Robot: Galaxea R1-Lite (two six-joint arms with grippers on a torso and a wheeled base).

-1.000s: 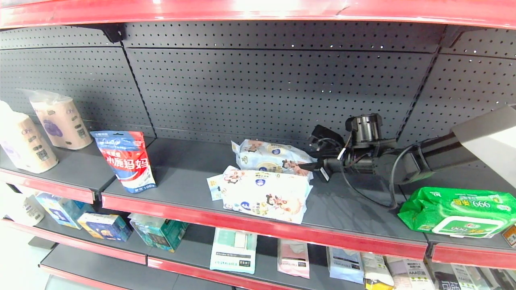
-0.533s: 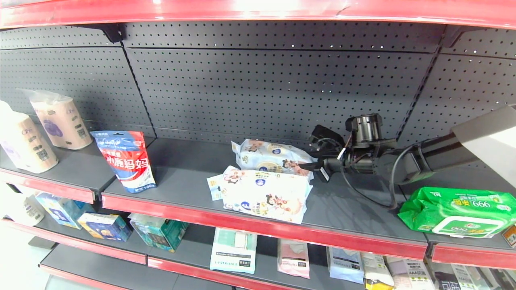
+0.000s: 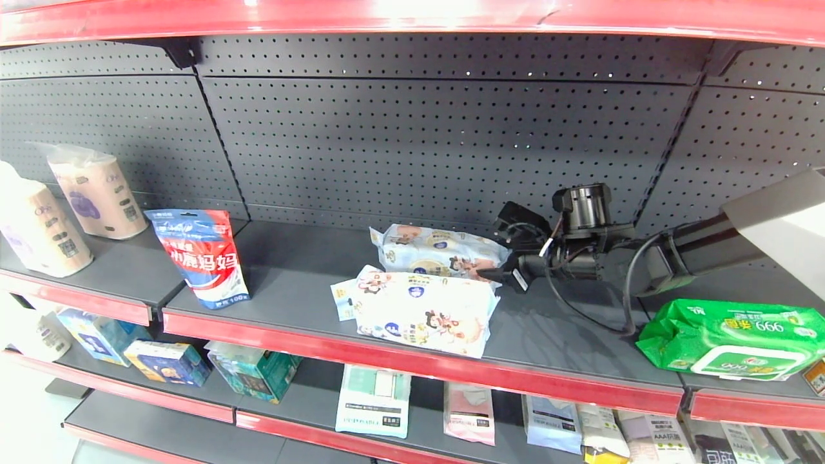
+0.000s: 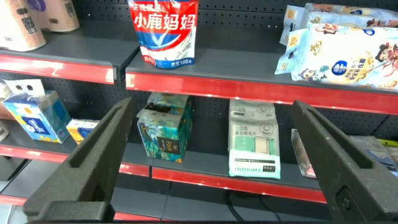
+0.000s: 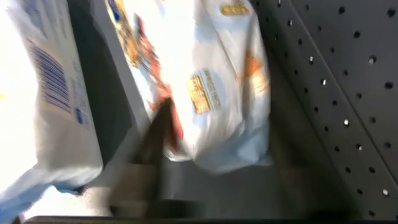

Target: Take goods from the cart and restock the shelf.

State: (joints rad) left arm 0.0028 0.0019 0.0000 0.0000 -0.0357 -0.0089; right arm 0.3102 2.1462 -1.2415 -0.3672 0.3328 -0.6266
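Head view: pkg between R fingers

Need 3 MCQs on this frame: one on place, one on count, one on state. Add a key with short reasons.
1. Where is the green wipes pack?
A. lying on the shelf level at the robot's far right
B. on the shelf below
C. leaning on the pegboard at the far left

2. How many cartoon-print packs lie on that shelf?
A. one
B. two
C. four

3. What state is the left gripper in?
A. open, holding nothing
B. shut on a box
C. shut on a pouch

Key:
1. A: the head view shows it flat at the right end of that level.
2. B: a front pack lies at the shelf edge, with a rear pack behind it.
3. A: the left wrist view shows its fingers wide apart with nothing between them.
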